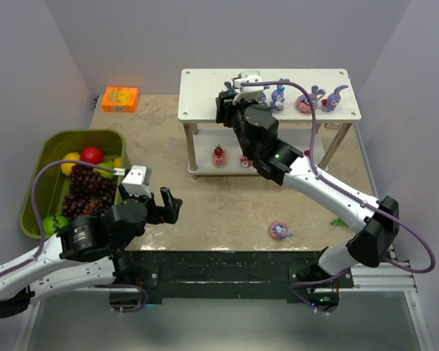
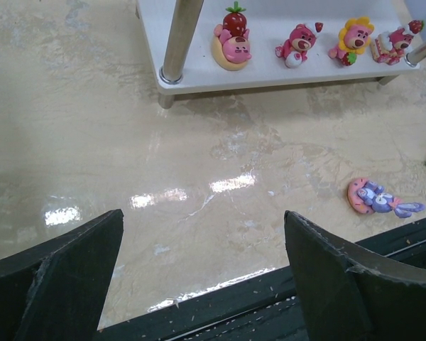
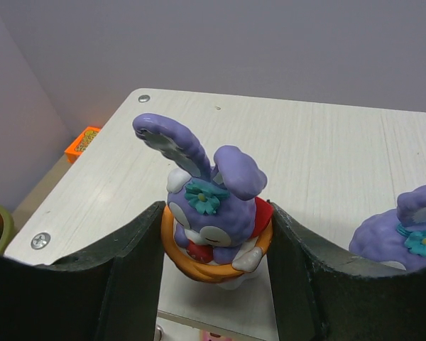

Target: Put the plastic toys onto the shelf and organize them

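Far to the left of the shelf (image 1: pixel 205 79), an olive-green plastic bin (image 1: pixel 38 164) holds a heap of dark grapes (image 1: pixel 88 191), a red apple (image 1: pixel 92 154) and a lemon (image 1: pixel 71 158). Just left of the shelf, a small orange box (image 1: pixel 120 99) lies flat on the marbled tabletop (image 1: pixel 227 201). In front of the shelf and to its left, the left gripper (image 1: pixel 159 207) hangs with its black jaws wide apart, nothing between them.

The shelf's white lower board (image 2: pixel 270 71) carries a row of four glossy pink figures (image 2: pixel 297 44). On the left end of its pale wood-grain top board, the right gripper (image 3: pixel 218 209) is clamped on an orange-ringed bunny (image 3: pixel 216 192), purple with long ears. Further right on that board, more purple bunnies (image 1: pixel 335 97) stand upright. In front of the shelf, a fallen bunny (image 1: pixel 279 231) lies on its pink donut base.
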You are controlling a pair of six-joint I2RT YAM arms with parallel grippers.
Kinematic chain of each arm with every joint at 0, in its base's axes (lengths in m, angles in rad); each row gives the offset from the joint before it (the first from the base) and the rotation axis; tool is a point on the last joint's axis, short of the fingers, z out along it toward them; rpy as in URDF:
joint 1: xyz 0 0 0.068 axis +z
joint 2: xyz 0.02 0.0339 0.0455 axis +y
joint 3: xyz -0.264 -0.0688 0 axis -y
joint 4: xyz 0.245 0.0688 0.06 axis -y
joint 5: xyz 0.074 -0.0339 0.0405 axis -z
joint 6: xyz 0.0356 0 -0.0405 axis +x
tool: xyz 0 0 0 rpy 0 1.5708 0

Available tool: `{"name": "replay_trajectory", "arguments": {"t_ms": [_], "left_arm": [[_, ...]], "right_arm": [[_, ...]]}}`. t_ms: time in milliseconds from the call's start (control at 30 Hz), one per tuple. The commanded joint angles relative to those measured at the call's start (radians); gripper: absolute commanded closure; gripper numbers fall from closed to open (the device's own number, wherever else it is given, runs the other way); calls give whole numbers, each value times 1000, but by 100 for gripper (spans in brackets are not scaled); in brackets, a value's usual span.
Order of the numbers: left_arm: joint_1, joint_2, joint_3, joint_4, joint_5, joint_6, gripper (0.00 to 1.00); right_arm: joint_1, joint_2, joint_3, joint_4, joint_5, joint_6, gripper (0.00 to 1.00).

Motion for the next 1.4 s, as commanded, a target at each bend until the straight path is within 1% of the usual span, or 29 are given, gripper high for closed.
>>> {"name": "replay_trajectory", "arguments": {"t_ms": [0, 33, 100, 133, 167, 267, 567, 733, 1033, 1100, 1133, 1200, 1233, 1267, 1367], "left_arm": [[0, 4, -6, 27, -38, 0, 1], [0, 4, -6, 25, -38, 0, 1], [0, 4, -8, 25, -40, -1, 0], [0, 3, -8, 25, -40, -1, 0], [0, 3, -8, 25, -41, -3, 1], [0, 4, -11, 25, -43, -4, 1], [0, 17, -12, 25, -44, -4, 0], [0, 15, -6, 7, -59, -23, 0], [0, 11, -8, -6, -63, -44, 0], [0, 11, -6, -6, -61, -47, 0], [0, 11, -6, -7, -58, -49, 0], [0, 9, -6, -10, -56, -57, 1], [0, 8, -8, -12, -55, -60, 1], [2, 6, -6, -12, -52, -60, 0], [0, -3, -12, -13, -46, -67, 1]], "right_arm": [[-3, 6, -7, 91, 0, -21, 63], [-3, 6, -12, 98, 1, -24, 63], [-3, 3, -21, 107, 4, -27, 58], [-3, 1, -24, 113, 6, -28, 54], [-3, -3, -35, 119, 4, -27, 46], [-5, -13, -49, 133, -2, -28, 38], [-3, -45, -44, 102, -28, -5, 24], [-3, -75, -28, 73, -46, 22, 22], [-3, -140, 29, -68, -65, 107, 23], [-3, -157, 42, -123, -75, 130, 22], [-3, -163, 67, -195, -80, 148, 21], [-3, -163, 109, -255, -71, 165, 21], [-5, -161, 124, -311, -62, 171, 21], [-8, -163, 137, -338, -39, 180, 21], [-23, -183, 144, -401, -35, 209, 21]]}}
